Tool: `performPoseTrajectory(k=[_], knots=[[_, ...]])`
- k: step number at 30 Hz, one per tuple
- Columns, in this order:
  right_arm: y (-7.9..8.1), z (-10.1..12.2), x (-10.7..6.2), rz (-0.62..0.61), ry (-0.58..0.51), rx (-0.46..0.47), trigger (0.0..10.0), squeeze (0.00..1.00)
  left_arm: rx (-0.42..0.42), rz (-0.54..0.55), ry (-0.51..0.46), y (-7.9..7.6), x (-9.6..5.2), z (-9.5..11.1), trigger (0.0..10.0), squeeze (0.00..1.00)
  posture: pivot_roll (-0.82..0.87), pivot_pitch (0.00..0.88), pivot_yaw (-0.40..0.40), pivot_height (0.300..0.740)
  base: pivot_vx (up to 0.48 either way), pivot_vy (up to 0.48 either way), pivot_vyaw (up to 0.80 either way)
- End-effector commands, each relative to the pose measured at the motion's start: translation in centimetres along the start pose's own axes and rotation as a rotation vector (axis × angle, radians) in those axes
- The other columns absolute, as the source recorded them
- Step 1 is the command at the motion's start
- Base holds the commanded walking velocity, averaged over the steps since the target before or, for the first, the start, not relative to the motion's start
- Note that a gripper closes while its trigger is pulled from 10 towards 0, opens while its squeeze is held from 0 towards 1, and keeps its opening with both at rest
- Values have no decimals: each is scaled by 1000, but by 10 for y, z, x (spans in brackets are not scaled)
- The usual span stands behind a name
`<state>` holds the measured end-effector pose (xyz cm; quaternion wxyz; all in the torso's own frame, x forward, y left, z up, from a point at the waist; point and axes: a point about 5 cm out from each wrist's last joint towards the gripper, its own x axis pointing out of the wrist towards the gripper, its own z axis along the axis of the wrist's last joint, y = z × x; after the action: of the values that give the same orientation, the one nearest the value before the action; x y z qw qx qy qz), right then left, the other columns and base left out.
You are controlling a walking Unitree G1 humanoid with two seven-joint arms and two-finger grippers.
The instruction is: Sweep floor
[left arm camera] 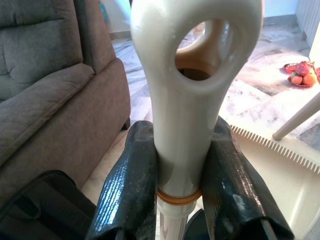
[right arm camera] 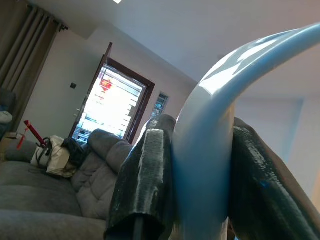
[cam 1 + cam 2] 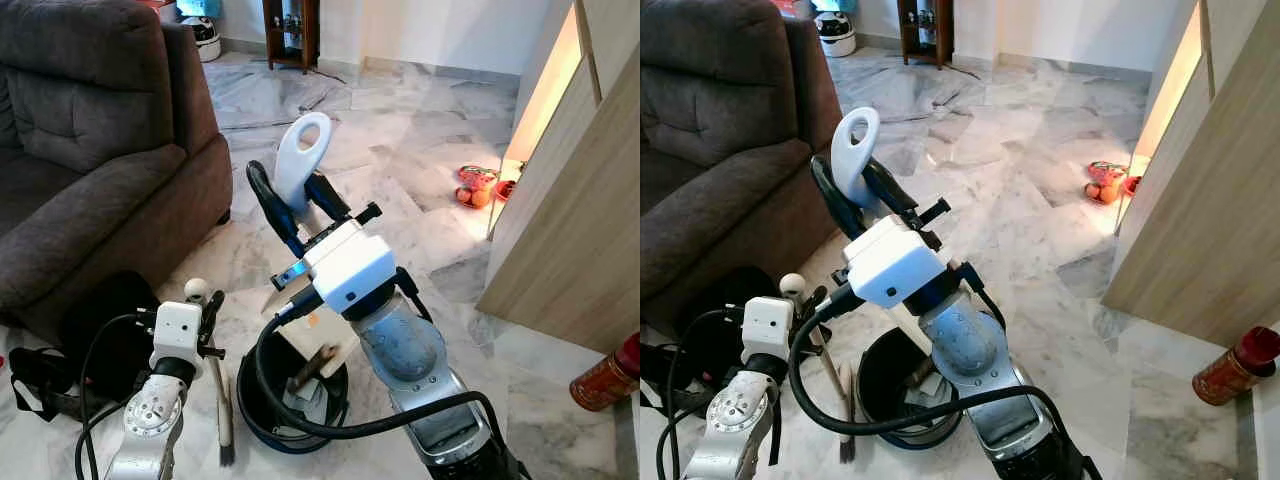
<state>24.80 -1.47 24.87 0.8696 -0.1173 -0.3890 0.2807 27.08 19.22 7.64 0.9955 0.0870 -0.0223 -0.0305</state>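
Left eye view: the robot stands on a marble floor point(image 3: 400, 130) w/ both tools in hand, so the setup looks done, but the sweeping itself seems barely begun or mid-way; no gathered dirt can be made out, and how much floor is already swept can't be told. The right gripper point(image 3: 300, 205) holds the looped white-blue dustpan handle point(image 3: 300, 160) raised in front of the robot, fingers closed tight on either side of the glossy curved plastic. The dustpan point(image 3: 300, 400) hangs low near the robot, a cream-coloured pan above a separate dark rounded bin. The left gripper point(image 1: 180, 185) clamps the broom handle point(image 1: 192, 75), smooth ivory plastic w/ an oval hang-hole at the top and an orange ring below the fingers point(image 1: 130, 185), which look rubbery and glossy black. Broom bristles point(image 3: 226, 455) are dark, just beside the bin.

Surroundings: brown sofa point(image 3: 90, 150) in soft ribbed fabric, black bag point(image 3: 100, 330) at its foot, pale wood-grain cabinet point(image 3: 580, 230), red items point(image 3: 480, 185) on the veined, polished floor, red can point(image 3: 605, 375) near the cabinet.
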Motion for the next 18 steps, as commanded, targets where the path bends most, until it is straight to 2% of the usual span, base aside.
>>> performPoseTrajectory(k=[1, 11, 17, 18], knots=[[1, 9, 3, 2, -57, -1, 10000, 0, 10, 7, -61, 4, 3, 11, 10000, 0, 122, 79, 38, 740, 0, 0, 0], [-4, 7, 3, -39, -45, 3, 10000, 0, 9, 6, -61, 3, 3, 11, 10000, 0, 123, 71, 37, 740, 0, 0, 0], [-27, -1, 4, -124, -9, -107, 10000, 0, 8, 4, -63, 3, 4, 11, 10000, 0, 115, 58, 41, 740, 0, 0, 0], [-36, -5, 2, -147, 12, -145, 10000, 0, 8, 2, -64, 3, 4, 11, 10000, 0, 113, 55, 42, 740, 0, 0, 0]])
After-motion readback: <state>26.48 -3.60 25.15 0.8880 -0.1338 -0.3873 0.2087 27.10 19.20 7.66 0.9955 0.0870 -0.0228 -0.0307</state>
